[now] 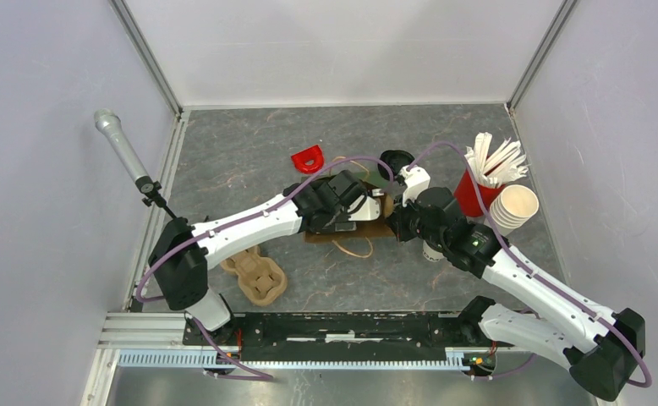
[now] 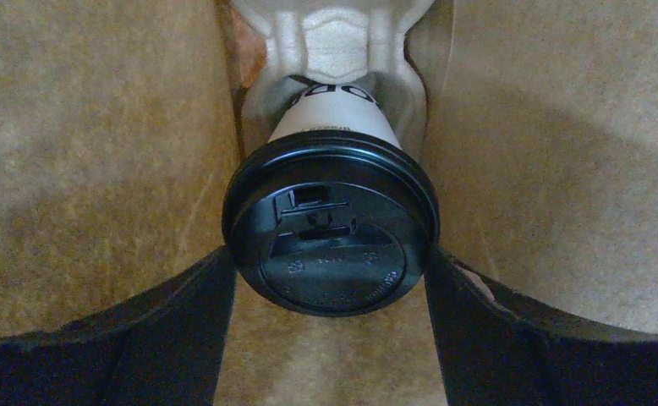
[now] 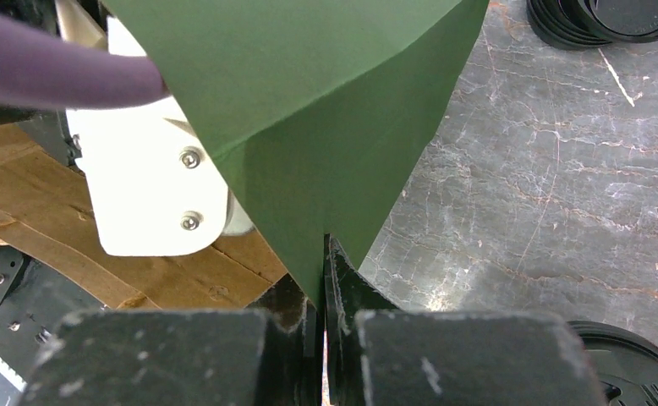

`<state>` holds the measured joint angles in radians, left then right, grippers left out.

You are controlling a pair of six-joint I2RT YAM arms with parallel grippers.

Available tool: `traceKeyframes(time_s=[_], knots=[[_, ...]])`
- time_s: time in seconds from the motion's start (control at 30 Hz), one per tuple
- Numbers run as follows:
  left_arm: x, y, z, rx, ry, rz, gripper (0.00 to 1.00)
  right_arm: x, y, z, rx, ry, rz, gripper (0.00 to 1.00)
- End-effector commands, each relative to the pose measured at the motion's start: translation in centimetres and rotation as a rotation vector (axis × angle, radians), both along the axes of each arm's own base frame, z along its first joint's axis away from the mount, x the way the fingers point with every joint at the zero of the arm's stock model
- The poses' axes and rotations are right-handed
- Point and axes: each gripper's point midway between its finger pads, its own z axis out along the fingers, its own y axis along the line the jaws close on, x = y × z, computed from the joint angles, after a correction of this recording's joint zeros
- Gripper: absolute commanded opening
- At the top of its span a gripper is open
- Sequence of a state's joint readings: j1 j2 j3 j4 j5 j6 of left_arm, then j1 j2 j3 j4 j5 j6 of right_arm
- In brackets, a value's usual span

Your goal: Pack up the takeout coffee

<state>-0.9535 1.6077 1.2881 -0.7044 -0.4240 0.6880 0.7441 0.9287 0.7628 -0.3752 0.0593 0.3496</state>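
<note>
Left wrist: cup (image 2: pixel 332 127) within left pincer (image 2: pixel 329 256)

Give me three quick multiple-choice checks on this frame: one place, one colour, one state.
1. Where is the lidded cup in the left wrist view?
A. in a sink
B. on a plate
C. inside the brown paper bag, seated in a pulp tray

2. What colour is the stick cup at the right?
A. blue
B. red
C. black

3. How is the right tool?
A. shut on the green sheet
B. wide open
C. holding a spoon

Key:
1 C, brown walls surround it.
2 B, plainly red from above.
3 A, the sheet's tip is pinched between its fingers.
</note>
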Motion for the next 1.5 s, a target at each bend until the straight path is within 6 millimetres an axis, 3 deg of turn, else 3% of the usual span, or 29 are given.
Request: traceKeyframes(time_s=[0.0,0.67,1.1,1.47], knots=[[1.0,-0.1,-0.1,-0.083,0.021,0.07,0.47,-0.5,0.5,-0.2,0.003,0.012,0.043,0.04],[2.3,-0.4,-1.8,-0.085,0.027,0.073,0.59,-0.4,0.3,-0.1,-0.004,0.003,0.043,0.04],[1.9,-0.8,0.4,-0.15,0.035,0.096,0.72,-0.3,0.4,0.0,0.01,0.002,0.037,0.04],[1.0,-0.7,0.9,-0.166,0.052,0.102,0.86,-0.1,0.6,0.3,0.023,-0.006,0.036,0.04]])
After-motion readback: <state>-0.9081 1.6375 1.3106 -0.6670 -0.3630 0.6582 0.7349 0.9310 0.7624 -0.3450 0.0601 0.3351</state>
